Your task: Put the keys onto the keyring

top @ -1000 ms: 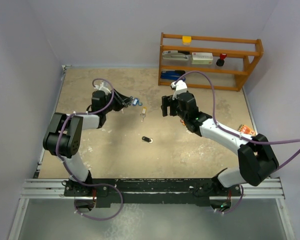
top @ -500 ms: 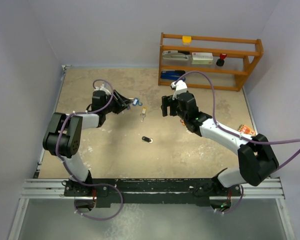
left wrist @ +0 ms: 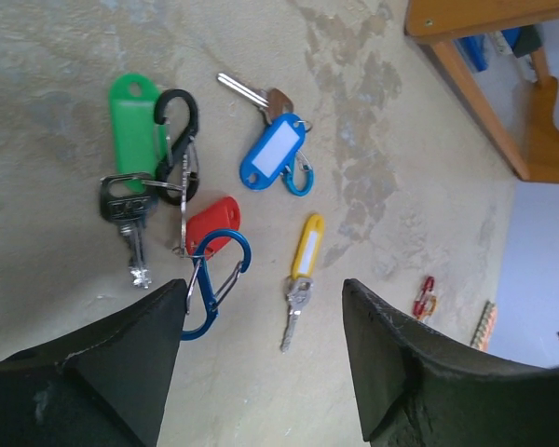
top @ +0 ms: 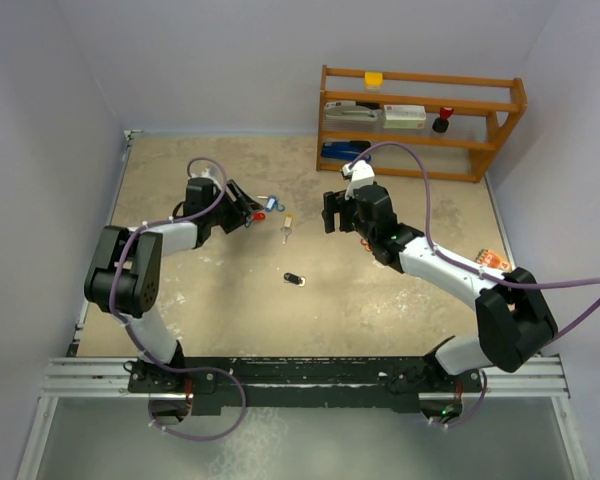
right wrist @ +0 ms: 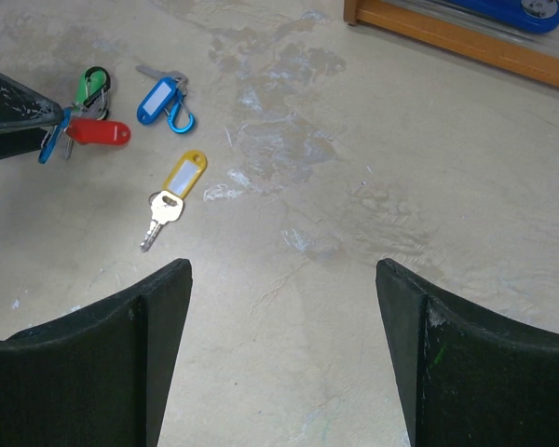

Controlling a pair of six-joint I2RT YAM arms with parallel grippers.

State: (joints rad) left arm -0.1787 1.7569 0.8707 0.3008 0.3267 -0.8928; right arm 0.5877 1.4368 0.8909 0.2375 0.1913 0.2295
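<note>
My left gripper (left wrist: 261, 312) is open and hovers just short of a bunch on the table. In that bunch, a thin metal keyring (left wrist: 183, 200) joins a green tag (left wrist: 135, 121), a black clip (left wrist: 179, 130), a black-headed key (left wrist: 126, 209), a red tag (left wrist: 212, 223) and a blue clip (left wrist: 214, 279). A blue-tagged key (left wrist: 272, 154) lies just beyond it, and a yellow-tagged key (left wrist: 303, 261) lies loose between the fingers' line. A black-tagged key (top: 295, 279) lies nearer mid-table. My right gripper (right wrist: 279, 279) is open and empty, with the yellow-tagged key (right wrist: 177, 191) ahead to its left.
A wooden shelf (top: 420, 115) with small items stands at the back right. A small red clip (left wrist: 426, 296) lies further right on the table. An orange object (top: 492, 261) sits by the right arm's elbow. Walls close in the left and right sides.
My left gripper's jaws have opened wide and let go of the bunch, which now lies on the table with the red tag showing. The right arm has not moved.
</note>
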